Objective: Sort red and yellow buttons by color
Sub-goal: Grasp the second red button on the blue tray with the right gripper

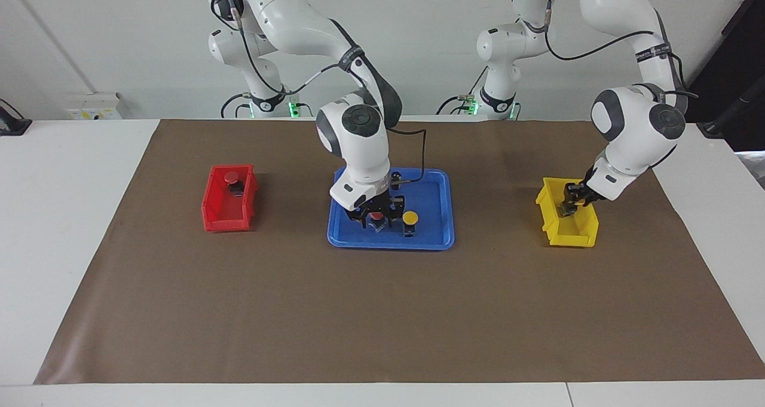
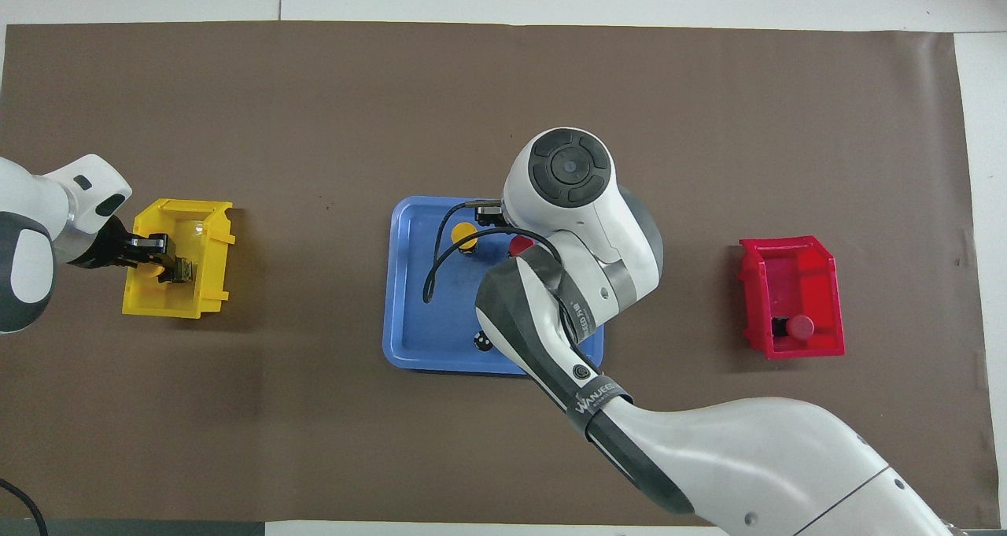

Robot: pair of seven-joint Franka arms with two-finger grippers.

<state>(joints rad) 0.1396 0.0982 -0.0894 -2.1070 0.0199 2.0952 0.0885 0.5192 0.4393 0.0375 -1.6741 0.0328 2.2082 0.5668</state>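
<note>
In the blue tray (image 1: 430, 239) stand a red button (image 1: 376, 217) and, beside it, a yellow button (image 1: 410, 217). My right gripper (image 1: 376, 219) is coming down toward the red button, open, not yet around its cap. In the overhead view the right arm's wrist hides that gripper, and only the edge of the red button (image 2: 521, 245) shows. Another red button (image 1: 232, 178) lies in the red bin (image 1: 212, 207). My left gripper (image 1: 566, 207) sits low in the yellow bin (image 1: 574, 236), shut on a yellow button (image 2: 151, 266).
A dark cylinder (image 2: 482, 339) stands in the blue tray (image 2: 425, 316), nearer to the robots than the buttons and half hidden by the right arm. The red bin (image 2: 787, 249) and the yellow bin (image 2: 208, 272) sit at the two ends of the brown mat.
</note>
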